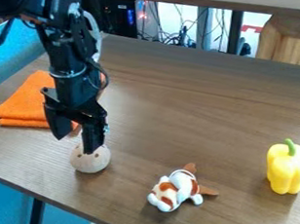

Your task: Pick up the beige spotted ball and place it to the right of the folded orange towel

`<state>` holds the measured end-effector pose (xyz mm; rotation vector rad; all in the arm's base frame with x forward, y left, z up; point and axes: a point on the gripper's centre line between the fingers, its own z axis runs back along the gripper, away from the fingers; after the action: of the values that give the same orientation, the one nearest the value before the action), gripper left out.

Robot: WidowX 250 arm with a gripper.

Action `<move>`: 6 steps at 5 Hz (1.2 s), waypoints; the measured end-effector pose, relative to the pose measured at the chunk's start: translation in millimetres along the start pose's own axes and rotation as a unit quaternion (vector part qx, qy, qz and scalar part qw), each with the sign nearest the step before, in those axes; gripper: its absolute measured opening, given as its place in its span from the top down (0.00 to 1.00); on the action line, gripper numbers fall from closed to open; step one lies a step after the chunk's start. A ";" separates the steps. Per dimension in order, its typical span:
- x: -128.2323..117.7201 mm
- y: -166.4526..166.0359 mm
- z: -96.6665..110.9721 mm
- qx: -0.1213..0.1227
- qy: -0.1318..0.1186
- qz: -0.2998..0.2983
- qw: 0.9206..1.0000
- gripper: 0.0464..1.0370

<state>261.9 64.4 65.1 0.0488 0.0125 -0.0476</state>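
**Spread claw (74, 146) at the pale, dotted ball (90, 160)**

One claw finger overlaps the ball in view. Orange cloth (26, 100) lies folded behind; a brown-and-white plush (174, 190) and yellow pepper (288, 169) sit rightward on the tabletop (173, 117).

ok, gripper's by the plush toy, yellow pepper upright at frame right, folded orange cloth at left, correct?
No, the camera view shows the gripper by the pale round object, not the plush toy. Yellow pepper upright at right and folded orange cloth at left both hold.
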 end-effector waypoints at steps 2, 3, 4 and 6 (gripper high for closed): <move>3.3 -4.3 -16.0 -0.023 0.034 -0.013 0.999 0.03; 1.9 1.6 -28.4 -0.002 0.052 0.007 0.999 0.03; 2.7 4.3 -37.1 0.020 0.066 0.010 0.998 0.06; 4.0 2.1 -34.4 0.015 0.063 0.006 0.998 0.35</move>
<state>265.6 68.0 30.8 0.0817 0.1365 -0.0317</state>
